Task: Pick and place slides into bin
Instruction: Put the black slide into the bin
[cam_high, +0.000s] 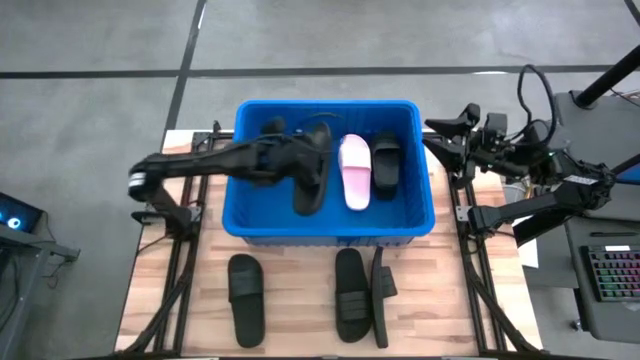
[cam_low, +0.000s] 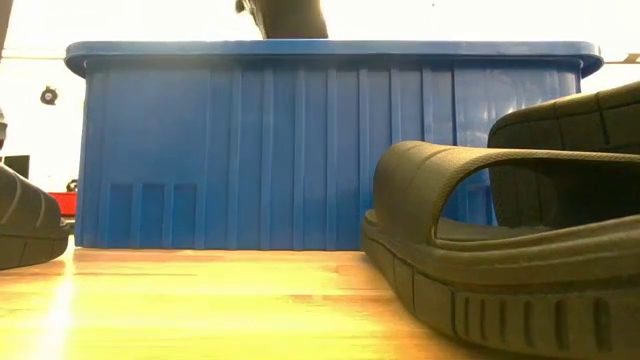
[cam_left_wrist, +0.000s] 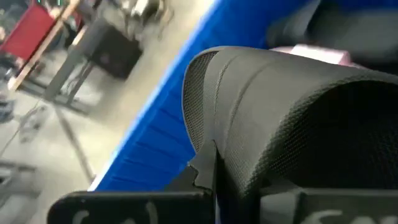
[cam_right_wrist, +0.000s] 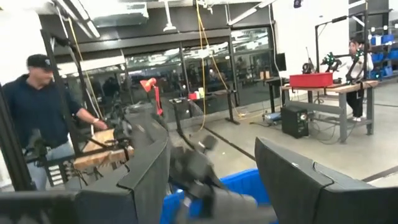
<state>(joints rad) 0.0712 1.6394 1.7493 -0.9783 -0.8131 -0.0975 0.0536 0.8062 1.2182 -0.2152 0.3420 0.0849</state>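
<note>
The blue bin (cam_high: 328, 228) stands at the table's far middle, with a pink slide (cam_high: 355, 172) and a black slide (cam_high: 386, 162) lying inside it. My left gripper (cam_high: 287, 160) reaches over the bin from the left, shut on another black slide (cam_high: 311, 180) above the bin's inside. In the low view that slide (cam_low: 290, 15) shows above the bin's rim (cam_low: 330, 47). Three black slides lie on the table in front of the bin (cam_high: 245, 297) (cam_high: 350, 295), one of them on its side (cam_high: 380, 297). My right gripper (cam_right_wrist: 214, 186) waits open at the table's right, raised. My left gripper holds the black slide at its wide top strap (cam_left_wrist: 214, 118), coming at it from the table's left and slanting down. The fingers (cam_left_wrist: 204, 171) meet the strap's edge; the strap hides how they close on it. The slide is lifted clear over the bin.
The bin's left half is free of slides. In the low view one black slide (cam_low: 500, 270) fills the near right and another (cam_low: 25, 225) sits at the left edge. A person (cam_right_wrist: 40, 118) stands in the room beyond the table.
</note>
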